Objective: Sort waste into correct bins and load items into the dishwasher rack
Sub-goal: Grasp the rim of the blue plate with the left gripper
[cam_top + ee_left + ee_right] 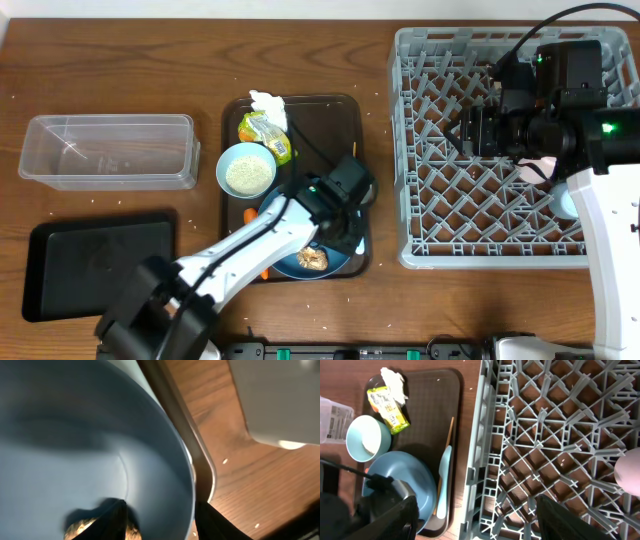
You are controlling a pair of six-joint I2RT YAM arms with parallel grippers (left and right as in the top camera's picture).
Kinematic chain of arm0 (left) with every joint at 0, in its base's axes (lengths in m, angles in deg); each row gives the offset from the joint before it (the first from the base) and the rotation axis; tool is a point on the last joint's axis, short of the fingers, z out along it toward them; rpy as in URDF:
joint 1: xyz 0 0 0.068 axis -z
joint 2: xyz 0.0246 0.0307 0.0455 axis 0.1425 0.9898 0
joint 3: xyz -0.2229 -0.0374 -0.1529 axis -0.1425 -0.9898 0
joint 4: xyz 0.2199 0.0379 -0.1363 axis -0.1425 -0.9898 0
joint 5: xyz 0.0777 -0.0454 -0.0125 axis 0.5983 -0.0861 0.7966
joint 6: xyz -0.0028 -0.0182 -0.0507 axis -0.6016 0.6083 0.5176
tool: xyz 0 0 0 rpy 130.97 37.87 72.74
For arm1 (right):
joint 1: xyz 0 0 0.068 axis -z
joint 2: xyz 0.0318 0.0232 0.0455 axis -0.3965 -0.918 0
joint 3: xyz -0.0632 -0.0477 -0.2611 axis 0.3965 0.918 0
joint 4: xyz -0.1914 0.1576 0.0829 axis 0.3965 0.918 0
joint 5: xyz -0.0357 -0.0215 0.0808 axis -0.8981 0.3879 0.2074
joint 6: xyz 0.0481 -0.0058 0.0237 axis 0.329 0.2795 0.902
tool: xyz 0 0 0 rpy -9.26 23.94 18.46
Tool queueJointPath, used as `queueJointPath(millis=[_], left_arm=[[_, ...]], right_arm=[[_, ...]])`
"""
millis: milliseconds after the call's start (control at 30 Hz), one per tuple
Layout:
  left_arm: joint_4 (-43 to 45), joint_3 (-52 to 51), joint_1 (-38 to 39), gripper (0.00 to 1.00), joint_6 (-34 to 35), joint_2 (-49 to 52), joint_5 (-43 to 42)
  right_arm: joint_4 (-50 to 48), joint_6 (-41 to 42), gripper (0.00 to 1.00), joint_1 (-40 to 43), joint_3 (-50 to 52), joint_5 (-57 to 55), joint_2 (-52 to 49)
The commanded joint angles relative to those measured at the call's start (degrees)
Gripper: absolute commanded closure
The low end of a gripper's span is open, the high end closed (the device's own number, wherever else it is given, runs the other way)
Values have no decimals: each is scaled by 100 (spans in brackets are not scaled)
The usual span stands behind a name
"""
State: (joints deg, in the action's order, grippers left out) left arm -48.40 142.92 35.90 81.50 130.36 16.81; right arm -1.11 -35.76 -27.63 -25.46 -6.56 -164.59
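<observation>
Blue plate (417, 480) lying flat on brown serving tray (345, 110), at its near end, brown food lump (313, 260) sitting loose on it. Left gripper (162, 517) straddling plate's right rim, jaws spread, not yet pinching. Plate looking rigid, smooth, likely slippery; thin rim seeming the only place to grip, one finger inside, one under lip. Lump probably sliding off if tilted. Right gripper (480, 517) hovering over rack (400, 150), jaws spread, holding nothing.

Grey lattice rack (402, 150), blue plate (415, 475), yellow-green wrapper (265, 132), dark brown tray (325, 125)
</observation>
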Motion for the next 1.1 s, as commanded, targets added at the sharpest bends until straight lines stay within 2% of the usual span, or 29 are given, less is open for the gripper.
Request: queueJointPath(millis=[0, 233, 367, 500, 633, 800, 1067], left_arm=[[24, 24, 2, 55, -136, 234, -33], [-2, 96, 2, 55, -122, 321, -232], [-63, 238, 2, 55, 142, 315, -415], [-149, 540, 2, 55, 234, 269, -275], [-299, 1019, 4, 55, 603, 262, -133], [-153, 1054, 15, 56, 1285, 391, 37], [-70, 1043, 13, 56, 1650, 1154, -35]], right_arm=[[0, -50, 31, -63, 9, -35, -7], [0, -50, 31, -63, 9, -35, -7], [7, -50, 31, -63, 9, -35, -7], [46, -52, 31, -63, 9, -37, -7], [46, -52, 30, -63, 9, -37, -7], [48, -52, 30, -63, 9, -35, -7], [87, -52, 29, -63, 9, -37, -7]])
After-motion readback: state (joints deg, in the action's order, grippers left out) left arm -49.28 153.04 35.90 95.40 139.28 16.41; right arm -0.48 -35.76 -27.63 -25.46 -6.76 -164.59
